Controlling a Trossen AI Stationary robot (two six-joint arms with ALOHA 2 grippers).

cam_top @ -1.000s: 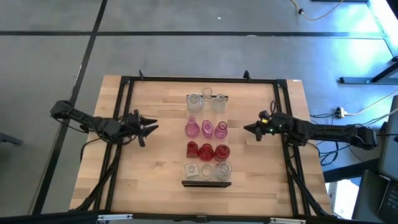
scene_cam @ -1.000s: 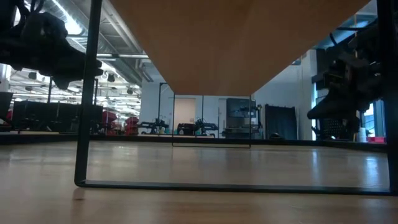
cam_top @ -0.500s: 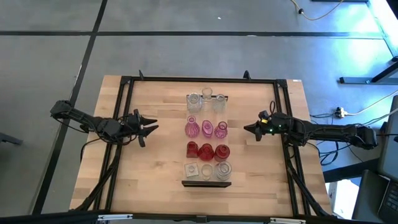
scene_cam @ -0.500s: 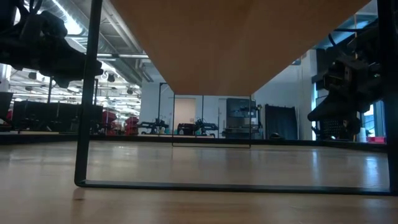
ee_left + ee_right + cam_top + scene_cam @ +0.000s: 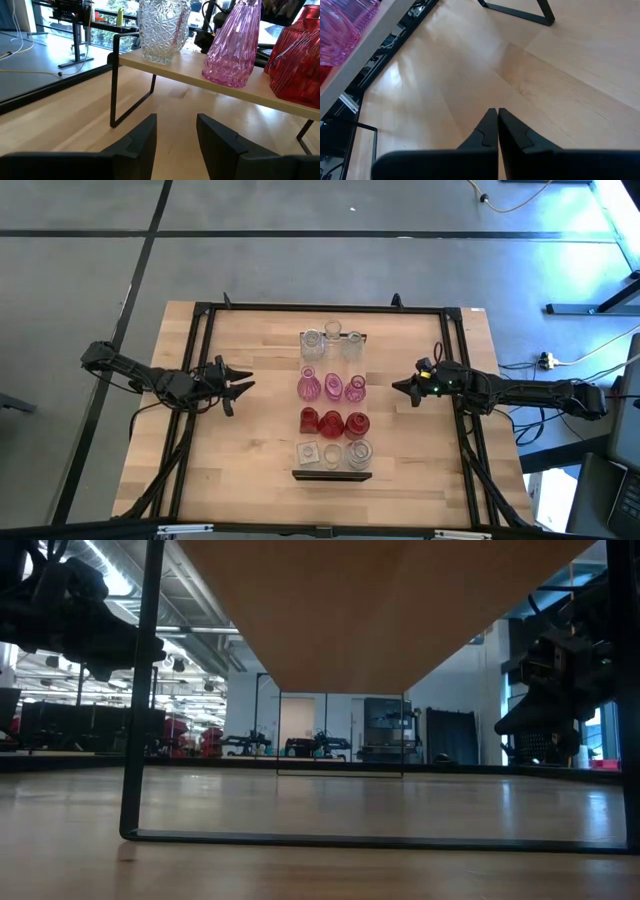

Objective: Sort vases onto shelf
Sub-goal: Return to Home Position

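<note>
The shelf (image 5: 296,408) is a long light-wood board on black legs at the table's middle. On it stand rows of small glass vases: clear vases (image 5: 332,338) at the far end, pink vases (image 5: 332,387), red vases (image 5: 332,422), and squat clear vases (image 5: 332,454) at the near end. My left gripper (image 5: 246,385) is open to the shelf's left, and its wrist view shows a clear vase (image 5: 162,27), a pink vase (image 5: 235,45) and a red vase (image 5: 297,65) on the shelf (image 5: 210,82). My right gripper (image 5: 396,388) is shut to the shelf's right, above bare table (image 5: 485,75).
The wooden tabletop (image 5: 250,460) has a black frame (image 5: 205,315) along its sides. Bare wood lies between each gripper and the shelf. In the low view the shelf's underside (image 5: 380,610) and its black leg (image 5: 140,690) fill the front; a large hall lies beyond.
</note>
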